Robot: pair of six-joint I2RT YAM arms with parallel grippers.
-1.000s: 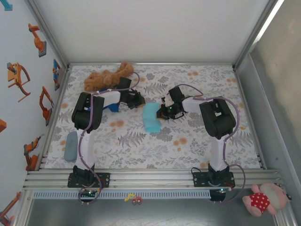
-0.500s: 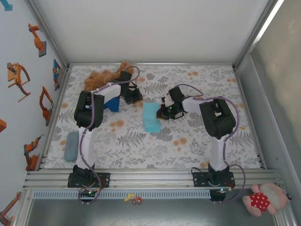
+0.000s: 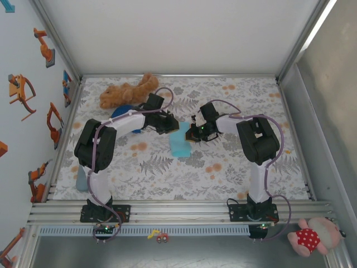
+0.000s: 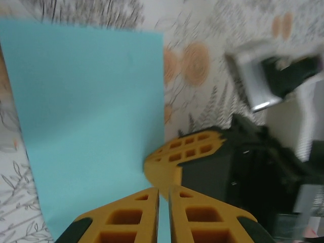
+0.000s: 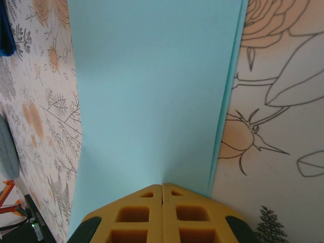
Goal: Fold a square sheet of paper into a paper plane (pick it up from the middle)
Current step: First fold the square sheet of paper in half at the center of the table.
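The sheet of paper (image 3: 179, 144) is lying flat near the middle of the floral surface (image 3: 223, 167), a bit toward 12 o'clock. From overhead it reads as a tall narrow rectangle. On my right wrist cam I can see two layers stacked along one long edge, so it's folded over.

The right gripper (image 3: 191, 134) is at the sheet's 2 o'clock side. Its jaws are pressed fully together, with the tips right at the paper's edge. I can't tell if a layer is actually pinched between them.

The left gripper (image 3: 171, 125) sits at the sheet's 11 o'clock corner. Its jaws are narrow, just a thin slit with light blue showing through it. In the left wrist cam, one yellow finger (image 4: 174, 159) of the right gripper is touching the paper edge just beyond my left fingertips.

Further out, a brown plush toy (image 3: 125, 92) is at 10 o'clock near the far edge. A dark blue dome (image 3: 118, 111) pokes out from behind the left arm. There's also a grey-blue object (image 3: 82, 177) at 8 o'clock by the surface's edge.
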